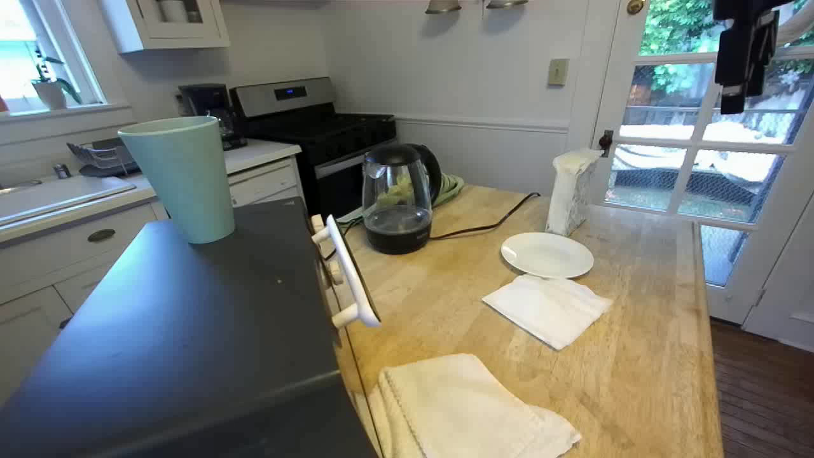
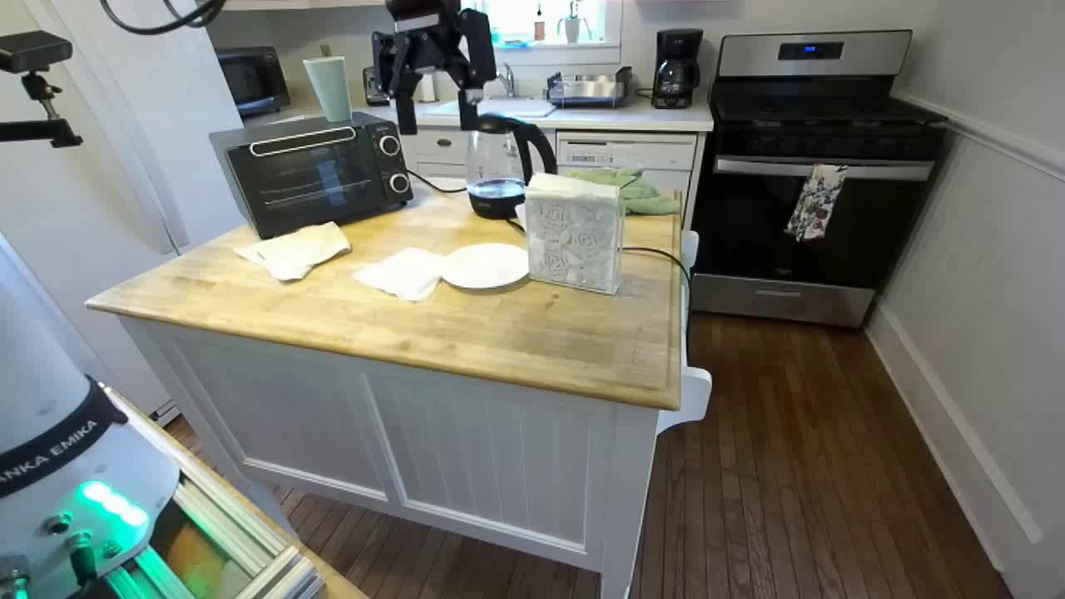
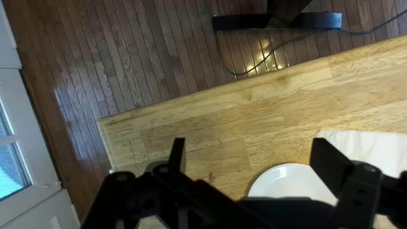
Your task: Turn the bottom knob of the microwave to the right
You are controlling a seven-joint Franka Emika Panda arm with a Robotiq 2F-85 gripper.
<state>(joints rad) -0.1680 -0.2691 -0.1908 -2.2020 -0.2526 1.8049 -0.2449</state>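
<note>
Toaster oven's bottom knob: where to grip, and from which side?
Pinch the bottom knob across opposite sides of its round rim, coming level at the front of the toaster oven from over the tabletop. The knob faces out that way and sits low, so top-down would probably be awkward.

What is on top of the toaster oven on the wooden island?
In both exterior views, a pale green cup stands on the toaster oven. The spot under the cup is covered, and its sides hide anything inside.
</note>
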